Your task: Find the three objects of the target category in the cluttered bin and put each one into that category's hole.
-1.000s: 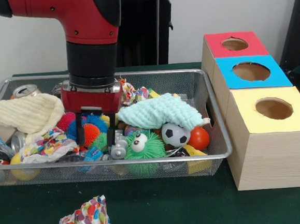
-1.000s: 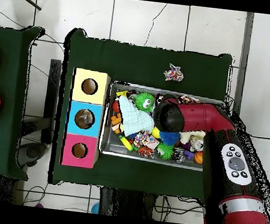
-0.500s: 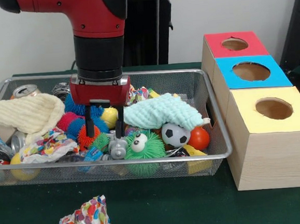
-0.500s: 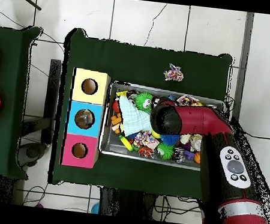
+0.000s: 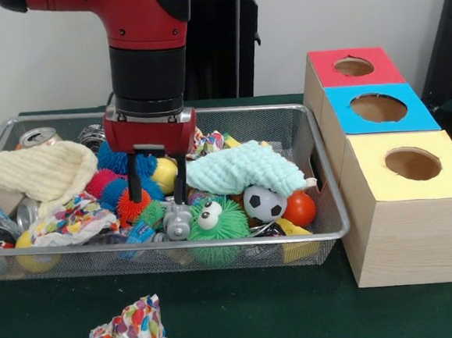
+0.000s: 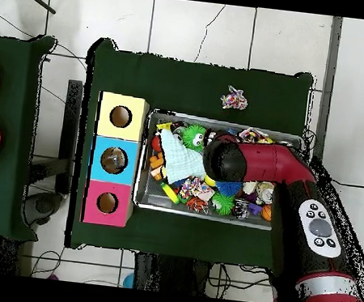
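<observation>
Searching the bin [image 5: 327, 208]: gripper [image 5: 157, 196], jaws open, hangs over the spiky balls [image 5: 134, 198]. Next: descend, close on one

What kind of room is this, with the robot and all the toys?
Probably a robot lab. A red and black robot arm hangs over a wire mesh bin of toys on a green-covered table, beside wooden boxes with coloured holed tops.

Gripper [image 5: 157, 191] further toward mint cloth [image 5: 242, 170]
</observation>
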